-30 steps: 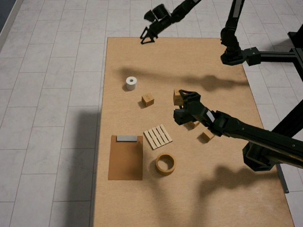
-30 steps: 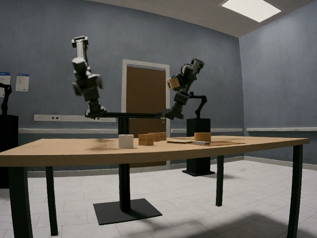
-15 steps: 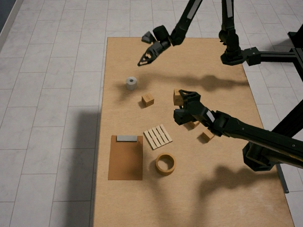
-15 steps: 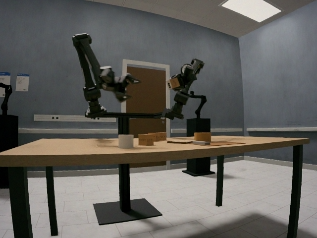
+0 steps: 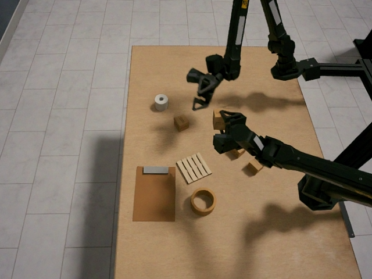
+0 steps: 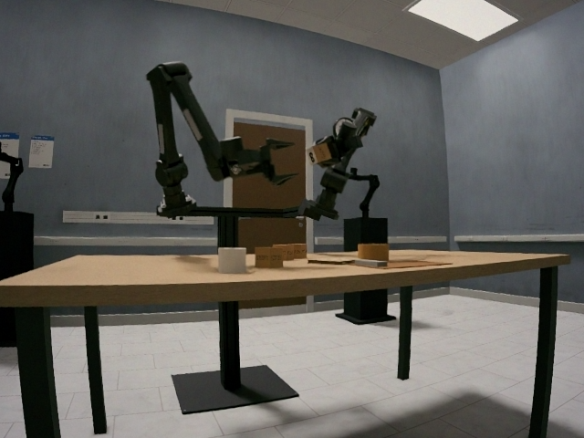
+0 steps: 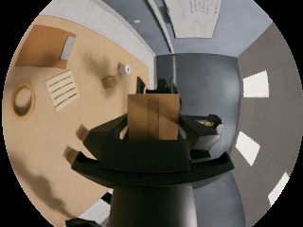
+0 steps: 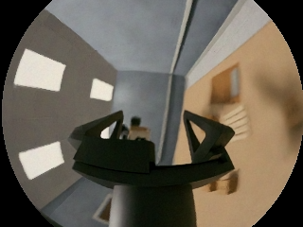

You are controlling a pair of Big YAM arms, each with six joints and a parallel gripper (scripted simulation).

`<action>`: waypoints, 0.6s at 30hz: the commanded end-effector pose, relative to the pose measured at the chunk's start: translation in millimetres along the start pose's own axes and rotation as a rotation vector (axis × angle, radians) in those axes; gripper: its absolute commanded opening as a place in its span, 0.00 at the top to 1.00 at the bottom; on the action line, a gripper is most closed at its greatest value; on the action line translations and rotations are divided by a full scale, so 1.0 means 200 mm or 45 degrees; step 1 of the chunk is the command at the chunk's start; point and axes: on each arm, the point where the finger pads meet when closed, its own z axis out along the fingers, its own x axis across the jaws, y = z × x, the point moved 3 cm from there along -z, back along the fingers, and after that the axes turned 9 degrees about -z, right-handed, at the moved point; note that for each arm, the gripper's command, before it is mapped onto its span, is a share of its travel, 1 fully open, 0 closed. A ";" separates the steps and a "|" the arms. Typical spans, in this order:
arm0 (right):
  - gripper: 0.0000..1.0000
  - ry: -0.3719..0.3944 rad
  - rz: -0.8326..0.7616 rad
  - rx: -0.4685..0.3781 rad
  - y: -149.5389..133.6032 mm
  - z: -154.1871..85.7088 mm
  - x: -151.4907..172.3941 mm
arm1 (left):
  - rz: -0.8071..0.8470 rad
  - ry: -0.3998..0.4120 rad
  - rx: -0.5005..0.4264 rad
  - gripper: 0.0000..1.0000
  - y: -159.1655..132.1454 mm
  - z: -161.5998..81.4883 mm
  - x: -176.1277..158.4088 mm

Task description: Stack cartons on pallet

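Note:
My left gripper (image 5: 220, 121) (image 7: 152, 113) is shut on a brown carton (image 6: 323, 153) (image 8: 140, 132), high above the table. A white face of it with a dark digit, apparently 8, shows in the exterior view. My right gripper (image 6: 295, 161) (image 8: 152, 113) is open and empty in the air, its fingers towards the held carton, a gap away. One carton (image 5: 181, 122) (image 6: 268, 257) (image 7: 109, 81) stands alone on the table. Two others (image 5: 254, 166) (image 7: 82, 133) stand nearer the arm bases, one partly hidden by the left arm. Their numbers are hidden. The pallet (image 5: 183, 171) (image 7: 60, 78) carries no carton.
A white roll (image 5: 161, 104) (image 6: 232, 260) (image 7: 124, 70) stands beyond the lone carton. A brown clipboard (image 5: 154, 198) (image 7: 40, 47) lies beside the pallet. A round wooden ring (image 5: 194, 207) (image 7: 30, 108) stands near the pallet and the clipboard.

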 end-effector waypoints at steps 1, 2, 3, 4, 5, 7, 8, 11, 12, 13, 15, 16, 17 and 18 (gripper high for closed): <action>0.00 0.152 0.246 0.032 -0.20 0.06 0.07 | 0.006 -0.028 -0.015 0.50 0.04 0.01 -0.06; 0.00 0.177 0.271 0.057 -0.25 0.07 0.09 | 0.006 -0.028 -0.015 0.50 0.04 0.01 -0.06; 0.00 0.212 0.300 0.093 -0.31 0.08 0.11 | 0.006 -0.028 -0.015 0.50 0.04 0.01 -0.06; 0.00 0.212 0.300 0.093 -0.31 0.08 0.11 | 0.006 -0.028 -0.015 0.50 0.04 0.01 -0.06; 0.00 0.212 0.300 0.093 -0.31 0.08 0.11 | 0.006 -0.028 -0.015 0.50 0.04 0.01 -0.06; 0.00 0.247 0.325 0.129 -0.39 0.08 0.14 | 0.006 -0.028 -0.015 0.50 0.04 0.01 -0.06; 0.00 0.257 0.328 0.141 -0.41 0.08 0.15 | 0.006 -0.028 -0.015 0.50 0.04 0.01 -0.06; 0.00 0.259 0.301 0.164 -0.45 0.08 0.15 | 0.006 -0.028 -0.015 0.50 0.04 0.01 -0.06; 0.00 0.250 0.293 0.150 -0.43 0.08 0.13 | 0.006 -0.028 -0.015 0.50 0.04 0.01 -0.06; 0.00 0.262 0.286 0.144 -0.41 0.08 0.15 | 0.006 -0.028 -0.015 0.50 0.04 0.01 -0.06; 0.00 0.267 0.283 0.141 -0.40 0.08 0.16 | 0.006 -0.028 -0.015 0.50 0.04 0.01 -0.06; 0.00 0.267 0.283 0.141 -0.40 0.08 0.16 | 0.006 -0.028 -0.015 0.50 0.04 0.01 -0.06; 0.00 0.267 0.283 0.141 -0.40 0.08 0.16 | 0.006 -0.028 -0.015 0.50 0.04 0.01 -0.06; 0.00 0.267 0.283 0.141 -0.40 0.08 0.16 | 0.006 -0.028 -0.015 0.50 0.04 0.01 -0.06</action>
